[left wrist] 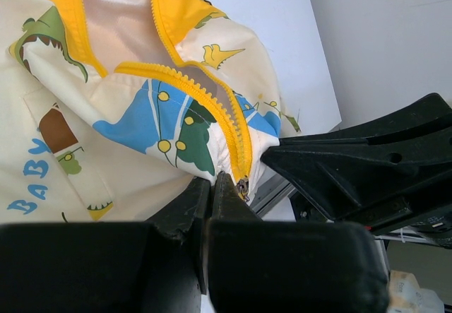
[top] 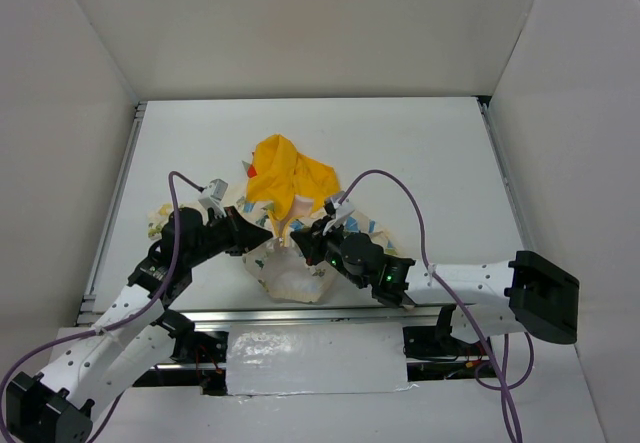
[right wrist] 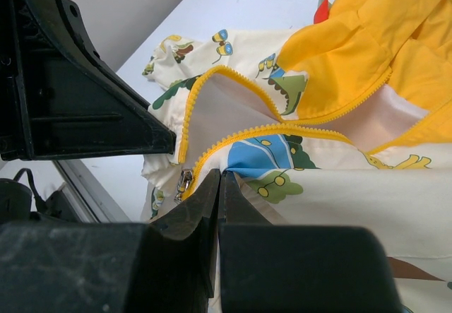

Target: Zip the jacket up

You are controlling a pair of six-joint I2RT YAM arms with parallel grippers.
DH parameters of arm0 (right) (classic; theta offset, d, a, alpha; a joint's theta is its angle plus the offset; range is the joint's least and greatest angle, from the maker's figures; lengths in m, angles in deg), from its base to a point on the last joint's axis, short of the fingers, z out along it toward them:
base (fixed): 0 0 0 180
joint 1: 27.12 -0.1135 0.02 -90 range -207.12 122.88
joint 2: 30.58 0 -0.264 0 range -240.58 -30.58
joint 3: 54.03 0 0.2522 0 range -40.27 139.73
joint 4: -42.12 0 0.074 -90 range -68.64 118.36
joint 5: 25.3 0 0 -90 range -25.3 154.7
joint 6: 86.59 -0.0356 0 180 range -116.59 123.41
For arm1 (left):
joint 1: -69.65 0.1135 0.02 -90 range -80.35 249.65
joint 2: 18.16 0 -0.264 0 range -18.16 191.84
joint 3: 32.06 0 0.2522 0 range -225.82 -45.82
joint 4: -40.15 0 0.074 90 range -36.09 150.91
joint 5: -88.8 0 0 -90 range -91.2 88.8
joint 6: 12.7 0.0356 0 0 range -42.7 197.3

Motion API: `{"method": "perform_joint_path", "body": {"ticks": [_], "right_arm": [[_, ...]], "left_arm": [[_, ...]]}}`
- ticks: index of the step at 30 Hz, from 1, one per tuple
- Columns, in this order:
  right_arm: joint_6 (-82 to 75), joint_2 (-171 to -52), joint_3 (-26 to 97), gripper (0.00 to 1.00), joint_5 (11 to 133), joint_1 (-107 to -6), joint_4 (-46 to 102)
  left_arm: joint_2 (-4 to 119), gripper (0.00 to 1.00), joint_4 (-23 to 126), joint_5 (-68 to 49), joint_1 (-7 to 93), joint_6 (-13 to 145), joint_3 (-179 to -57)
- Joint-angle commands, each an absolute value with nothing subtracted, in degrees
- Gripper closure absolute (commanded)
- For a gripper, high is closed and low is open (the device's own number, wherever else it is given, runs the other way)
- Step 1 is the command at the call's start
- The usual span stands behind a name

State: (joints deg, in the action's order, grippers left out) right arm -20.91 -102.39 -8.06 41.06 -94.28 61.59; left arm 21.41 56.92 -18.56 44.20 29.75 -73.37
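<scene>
At the jacket hem, left gripper is clenched on fabric. Right gripper is clenched beside the zipper pull; grasp indeterminate.

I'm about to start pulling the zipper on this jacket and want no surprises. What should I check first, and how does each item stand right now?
1. The left gripper shut on the jacket hem: ok.
2. The right gripper shut on the jacket too: ok.
3. The zipper slider in view at the bottom end: ok.
4. Slider gripped: not ok, it hangs free between the grippers.
5. The zipper teeth joined: not ok, the rows gape apart.
6. Both rows seated in the slider: cannot tell.
</scene>
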Motion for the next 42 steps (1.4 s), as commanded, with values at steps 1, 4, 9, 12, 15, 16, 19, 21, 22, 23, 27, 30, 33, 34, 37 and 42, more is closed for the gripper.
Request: {"method": "perform_joint_path", "body": {"ticks": [1,4,9,12,15,16,19,21,22,23,27,30,33,34,37,42], "right_arm": [[-19.79,-102.83,-5.37,1.00,39.56,-94.62,63.69],[-19.79,-102.83,-5.29,1.00,39.74,-94.62,63.69],[-19.88,-102.21,-5.64,1.00,40.18,-94.53,63.95],[-19.79,-101.95,-5.90,1.00,40.53,-94.62,63.95],[-19.71,-101.86,-5.99,1.00,40.62,-94.62,64.22],[-19.79,-101.95,-5.99,1.00,40.79,-94.53,64.22],[-19.62,-101.77,-5.99,1.00,40.80,-94.62,64.31],[-19.44,-101.77,-5.90,1.00,40.71,-94.53,64.31],[-19.36,-101.77,-5.81,1.00,40.71,-94.62,64.31],[-19.27,-101.77,-5.81,1.00,40.79,-94.53,64.31],[-19.27,-101.95,-5.73,1.00,40.88,-94.53,64.39],[-19.09,-102.03,-5.81,1.00,40.97,-94.62,64.66],[-19.00,-101.77,-5.90,1.00,40.97,-94.62,64.74],[-18.92,-101.60,-5.99,1.00,40.88,-94.62,64.83],[-18.74,-101.51,-5.90,1.00,40.27,-94.53,64.75],[-18.39,-101.77,-5.38,1.00,40.18,-94.53,64.48]], "left_arm": [[21.39,1.00,54.35,-19.66,43.98,30.45,-74.12],[21.48,1.00,54.44,-19.48,43.98,30.45,-73.86],[21.57,1.00,54.44,-19.04,43.98,30.36,-73.68],[21.57,1.00,54.44,-18.69,43.98,30.19,-73.68],[21.83,1.00,54.35,-18.78,43.98,30.10,-73.68],[21.83,1.00,54.44,-18.69,43.98,30.01,-73.68],[21.92,1.00,54.44,-18.95,43.98,29.92,-73.59],[21.92,1.00,54.35,-18.95,43.98,29.92,-73.59],[22.01,1.00,54.35,-18.78,43.98,30.01,-73.59],[22.01,1.00,54.35,-18.69,43.98,30.01,-73.59],[22.01,1.00,54.44,-18.95,43.98,29.84,-73.33],[22.18,1.00,54.35,-18.95,43.98,29.66,-73.33],[22.27,1.00,54.44,-18.87,43.98,29.75,-73.33],[22.27,1.00,54.44,-18.87,43.98,29.66,-73.24],[22.36,1.00,54.35,-19.30,43.98,29.66,-73.15],[22.27,1.00,54.44,-19.57,43.98,29.49,-72.98]]}}
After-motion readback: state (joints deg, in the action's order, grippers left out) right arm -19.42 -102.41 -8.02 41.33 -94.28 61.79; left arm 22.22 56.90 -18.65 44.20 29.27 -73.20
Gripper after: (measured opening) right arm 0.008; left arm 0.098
